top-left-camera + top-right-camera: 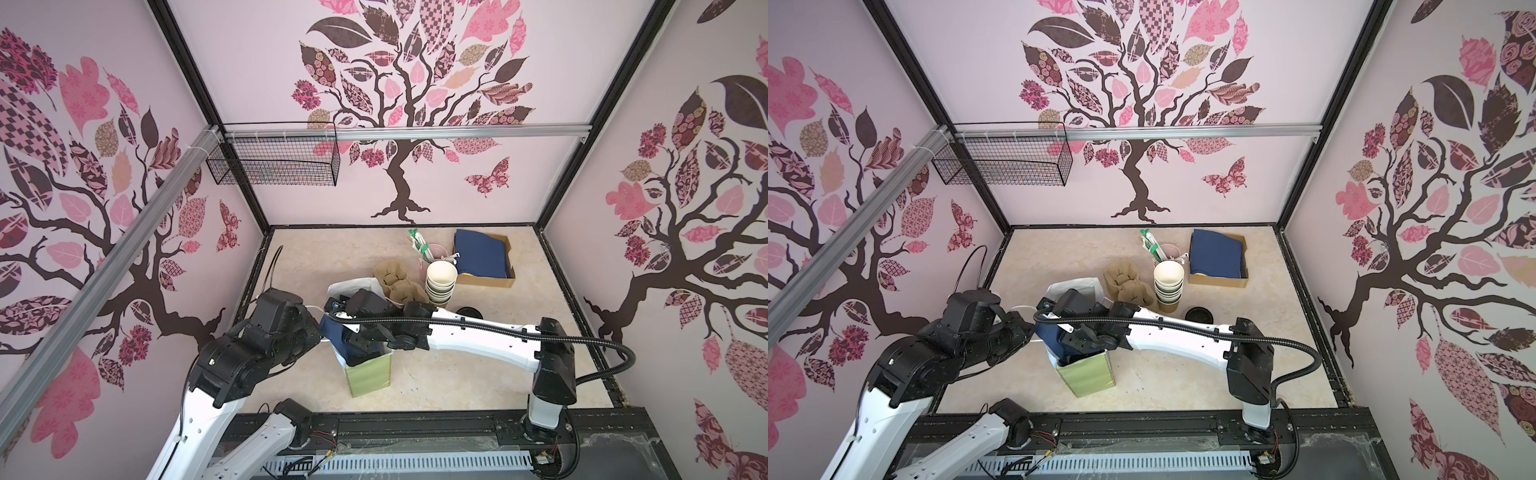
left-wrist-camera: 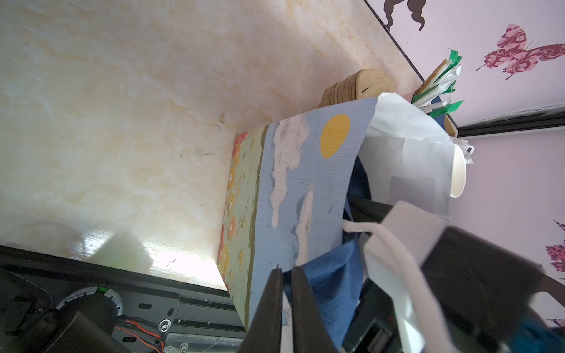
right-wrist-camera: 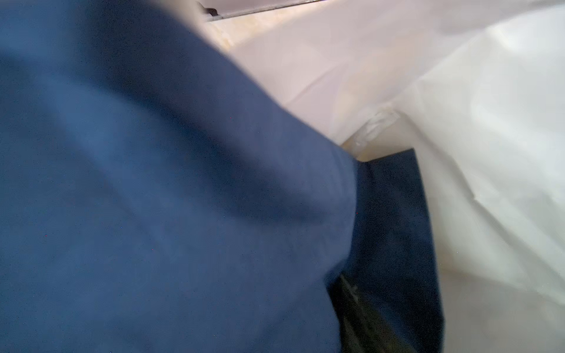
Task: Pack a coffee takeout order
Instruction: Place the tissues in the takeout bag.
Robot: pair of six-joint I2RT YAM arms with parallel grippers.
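Pinched the rim of the paper bag [image 1: 370, 374], at lower centre of the frame, with the left pincer [image 2: 288, 275] nearly closed, had the right pincer [image 1: 360, 347], spread impossible to tell, sunk in its mouth beside the half-out navy napkin [image 1: 332, 336], and risked dragging that out or tipping the bag on withdrawal.

Pale green bag [image 1: 370, 374] standing upright front-ctr, w/ navy napkin [image 1: 332, 332] bunching out its top; tan carriers [image 1: 392, 277] sitting stacked behind it.
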